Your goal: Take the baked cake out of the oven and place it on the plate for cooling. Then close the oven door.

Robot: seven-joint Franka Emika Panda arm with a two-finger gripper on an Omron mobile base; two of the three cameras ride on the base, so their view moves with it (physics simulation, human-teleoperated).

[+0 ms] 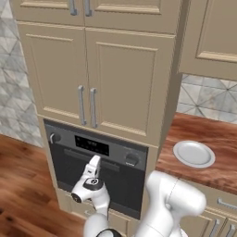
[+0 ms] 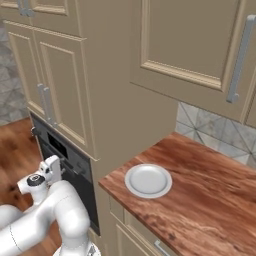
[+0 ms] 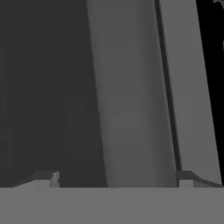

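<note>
The oven door (image 1: 99, 178), a flat dark matte panel, sits shut right before the end effector (image 3: 117, 178), whose tips stand apart around its smooth bar handle (image 3: 131, 96). Off to its right (well apart) a round white plate (image 1: 194, 153) rests on the wood-grain bench (image 1: 217, 139).

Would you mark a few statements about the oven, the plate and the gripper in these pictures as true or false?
1. The oven door is shut. True.
2. The baked cake sits on the plate. False: the plate is bare.
3. The gripper is open, its fingertips either side of the door's bar handle. True.
4. The plate rests on the floor. False: it lies on the wooden counter, to the right of the oven.
5. The cabinet doors above the oven stand open. False: they are closed.
</note>
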